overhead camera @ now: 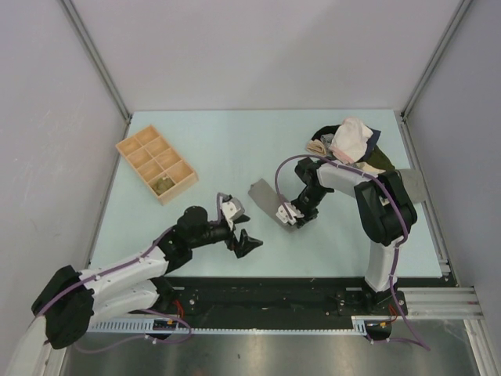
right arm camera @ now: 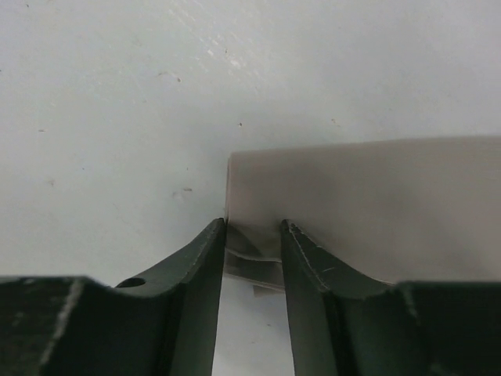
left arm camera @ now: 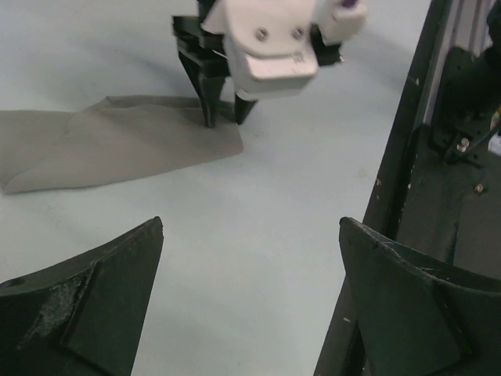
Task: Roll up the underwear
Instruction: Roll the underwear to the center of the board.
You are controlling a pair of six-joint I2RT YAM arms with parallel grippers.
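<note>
Right pincer [right arm camera: 252, 235] is closing on the near edge of the underwear [overhead camera: 264, 197], flat on the counter [overhead camera: 219, 149] right of the wooden divider tray [overhead camera: 173, 155]. The left pincer [overhead camera: 241, 224] hangs wide open, empty. A tight roll likely needs that edge turned evenly.

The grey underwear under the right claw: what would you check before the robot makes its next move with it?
1. Grip: right gripper closing on an edge of the underwear: ok.
2. All cloth layers caught in that grip: cannot tell.
3. Other arm: left gripper open and off the cloth: ok.
4. Underwear lying apart from the clothes pile: ok.
</note>
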